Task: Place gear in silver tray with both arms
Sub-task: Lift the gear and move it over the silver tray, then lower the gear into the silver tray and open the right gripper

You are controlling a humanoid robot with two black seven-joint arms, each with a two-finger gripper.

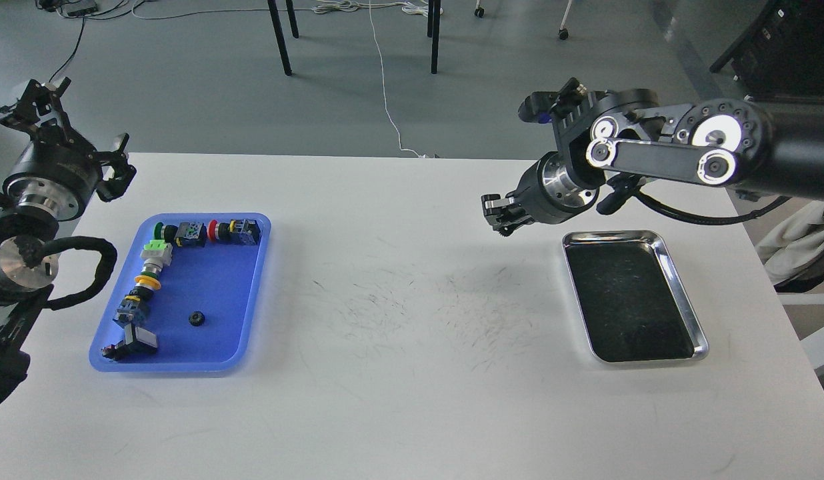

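Note:
The gear [197, 319], a small black ring, lies on the floor of the blue plastic tray [205, 353] at the left. The silver tray [612, 233] stands at the right with nothing in it. My right gripper [499, 210] hangs above the table, left of the silver tray's far corner; its fingers are together and I see nothing between them. My left gripper [75, 130] is raised at the far left, behind the blue tray, with its fingers spread wide and empty.
The blue tray also holds several push-button switches along its back and left sides [185, 235]. The white table [399, 400] has scuff marks in the middle. Chair legs and a cable are on the floor beyond.

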